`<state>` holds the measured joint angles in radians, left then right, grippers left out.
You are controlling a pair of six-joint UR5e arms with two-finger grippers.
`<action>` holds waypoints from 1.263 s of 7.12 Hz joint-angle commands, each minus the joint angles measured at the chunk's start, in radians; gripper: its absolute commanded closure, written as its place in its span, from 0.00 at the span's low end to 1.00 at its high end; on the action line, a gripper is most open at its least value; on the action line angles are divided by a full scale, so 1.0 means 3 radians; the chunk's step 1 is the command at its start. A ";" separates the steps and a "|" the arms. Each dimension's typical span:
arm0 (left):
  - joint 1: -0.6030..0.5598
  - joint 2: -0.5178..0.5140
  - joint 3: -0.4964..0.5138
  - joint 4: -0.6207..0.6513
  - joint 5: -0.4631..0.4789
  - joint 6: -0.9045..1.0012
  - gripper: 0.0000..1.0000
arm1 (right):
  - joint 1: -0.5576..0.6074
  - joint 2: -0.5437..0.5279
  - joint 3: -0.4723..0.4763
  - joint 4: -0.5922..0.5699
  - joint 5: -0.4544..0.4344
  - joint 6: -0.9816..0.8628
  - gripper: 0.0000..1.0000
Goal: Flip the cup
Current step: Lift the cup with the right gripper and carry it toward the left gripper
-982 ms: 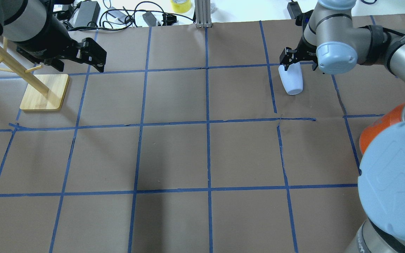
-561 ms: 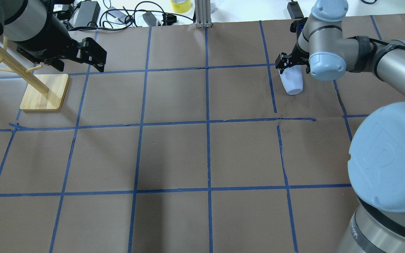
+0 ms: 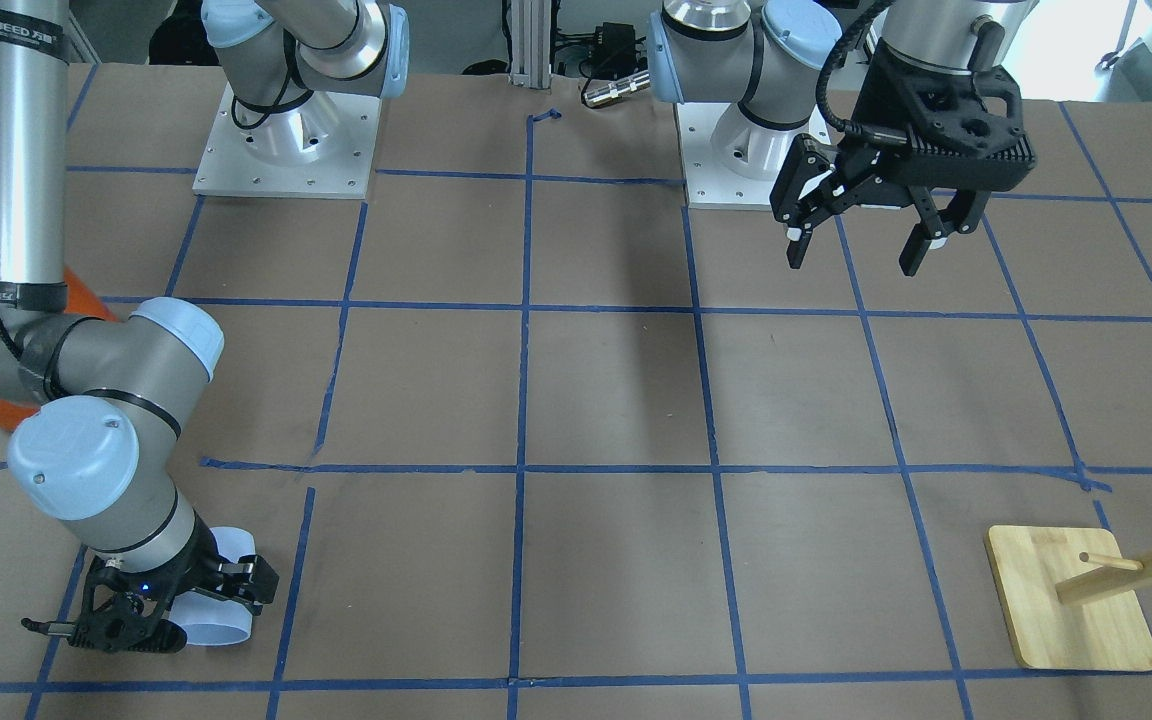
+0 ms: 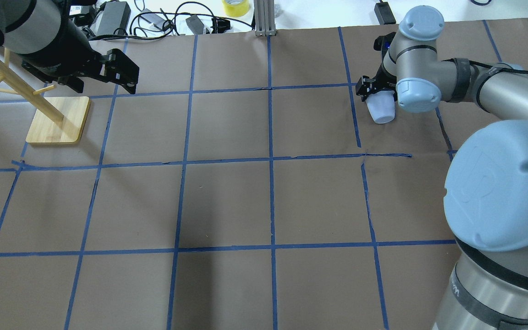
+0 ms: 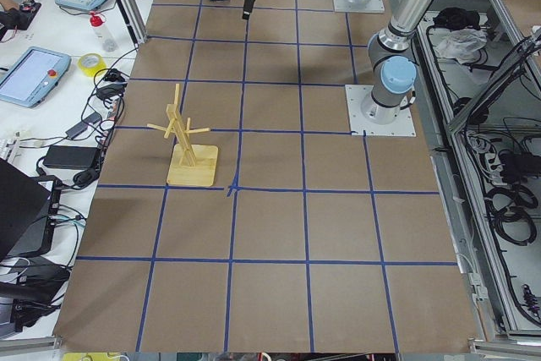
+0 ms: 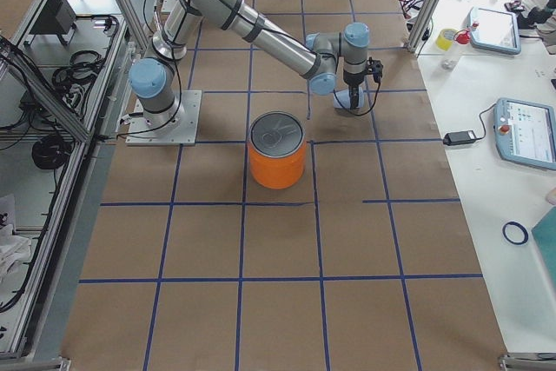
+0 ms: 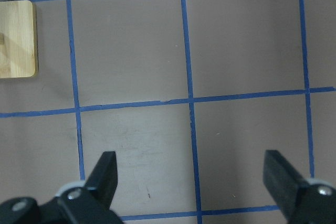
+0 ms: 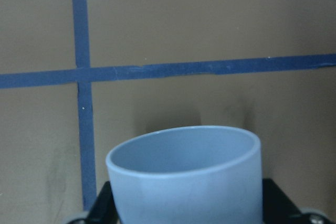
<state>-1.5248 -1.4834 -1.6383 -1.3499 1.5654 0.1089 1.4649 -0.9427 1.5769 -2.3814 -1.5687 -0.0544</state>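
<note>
cup (image 4: pixel 382 110): one. small plain tumbler, pale blue-white, smooth and tapered, no handle. we find it at the far right of the table (image 4: pixel 227 201) in the overhead view, just right of a blue tape line. it is tilted, with its open mouth turned toward the right wrist camera; the right wrist view looks past the round rim into the hollow. we cannot tell whether the rim touches the table.

right gripper (image 3: pixel 191 610): one. its two fingers are still open around the cup's narrow end.

left gripper (image 3: pixel 853 262): one. jaws spread wide with nothing between them, held above the table on the other side, well apart from the cup.

orange can (image 6: pixel 278 149): one, large, silver lid, upright, near the right arm.

wooden peg stand (image 4: pixel 57 120): one, on a square base, near the left gripper.

yellow tape roll (image 4: pixel 235 7): one, beyond the table's far edge.
</note>
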 commanded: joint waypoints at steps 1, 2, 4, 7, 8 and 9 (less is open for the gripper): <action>0.0000 0.0000 0.0000 0.0000 0.0003 0.0000 0.00 | 0.0000 0.0013 -0.0030 -0.0054 0.0003 -0.0023 0.69; 0.0000 0.0000 0.0000 0.0000 -0.0002 0.0000 0.00 | 0.0010 -0.0012 -0.0061 -0.0069 0.0003 -0.0216 0.72; 0.0000 0.0000 0.0000 0.0000 0.0003 0.0000 0.00 | 0.0421 -0.0104 -0.0270 -0.0039 -0.0027 -0.0442 0.72; 0.0000 0.0000 0.0000 0.0000 -0.0003 0.0000 0.00 | 0.1353 -0.0095 -0.0307 -0.0381 -0.0079 -0.0915 0.72; 0.0000 0.0000 0.0000 0.0000 0.0003 0.0000 0.00 | 0.1522 -0.0049 -0.0266 -0.0381 -0.0043 -0.1662 0.72; 0.0000 0.0000 0.0000 0.0000 -0.0002 0.0000 0.00 | 0.1686 -0.0033 -0.0261 -0.0381 -0.0053 -0.2156 0.71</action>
<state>-1.5248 -1.4834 -1.6383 -1.3499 1.5653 0.1089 1.9046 -0.9608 1.4939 -2.4929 -1.5851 -0.5071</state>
